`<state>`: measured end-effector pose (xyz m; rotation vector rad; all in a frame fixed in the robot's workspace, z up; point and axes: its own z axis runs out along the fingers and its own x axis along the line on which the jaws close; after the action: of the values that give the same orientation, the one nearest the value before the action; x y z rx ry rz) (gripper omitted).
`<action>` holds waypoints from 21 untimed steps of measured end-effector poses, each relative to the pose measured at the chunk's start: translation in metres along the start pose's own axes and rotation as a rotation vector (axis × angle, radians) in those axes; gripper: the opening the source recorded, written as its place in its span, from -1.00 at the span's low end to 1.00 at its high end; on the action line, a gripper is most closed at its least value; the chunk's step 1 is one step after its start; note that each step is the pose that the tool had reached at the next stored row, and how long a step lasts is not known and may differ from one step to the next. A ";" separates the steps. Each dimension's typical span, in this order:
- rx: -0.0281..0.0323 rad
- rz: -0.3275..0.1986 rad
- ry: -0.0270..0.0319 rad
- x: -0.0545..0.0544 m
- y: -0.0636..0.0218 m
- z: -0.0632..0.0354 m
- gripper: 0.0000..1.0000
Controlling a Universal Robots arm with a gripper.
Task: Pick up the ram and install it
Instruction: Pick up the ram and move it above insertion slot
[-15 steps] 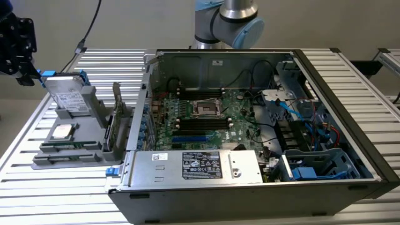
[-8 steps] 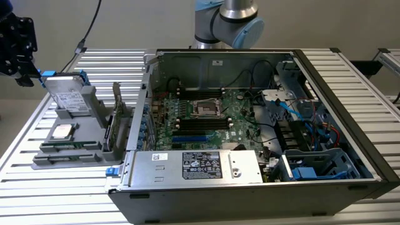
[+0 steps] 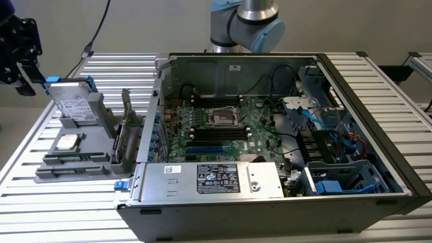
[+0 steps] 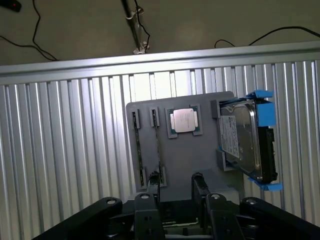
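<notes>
**Figure.** Exterior and wrist views of a slatted metal table (image 3: 60, 202).

- **Case:** An open computer case (image 3: 378, 152) lies on its side at the exterior view's right. Its motherboard (image 3: 233, 144) is exposed, with long black slots (image 3: 217, 134) beside the processor socket (image 3: 223, 116).
- **Holder:** A grey parts holder (image 3: 74, 169) stands at the exterior view's left. It carries a hard drive (image 3: 73, 104) in blue brackets at its far end and a processor chip (image 3: 68, 143) in the middle. Thin green boards stand on edge at its near end and right side.
- **Boards:** The ram (image 3: 118, 144) is the two lower boards, upright in holder slots at the near end. A taller green card (image 3: 126, 107) stands to their right.
- **Gripper:** The gripper (image 4: 176, 179) hangs in the air at the far left of the scene, near the holder and well apart from the case. Its fingers (image 4: 200, 187) are spread apart and hold nothing.
</notes>
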<state>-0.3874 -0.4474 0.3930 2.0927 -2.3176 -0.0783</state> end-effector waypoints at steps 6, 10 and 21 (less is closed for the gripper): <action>-0.0001 0.000 0.0003 0.001 0.0022 0.0108 -0.22; 0.0000 0.000 0.0002 0.002 0.0079 0.0186 -0.22; 0.0016 0.000 0.0001 0.005 0.0312 0.0396 -0.22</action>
<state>-0.4208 -0.4484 0.3550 2.0933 -2.3185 -0.0763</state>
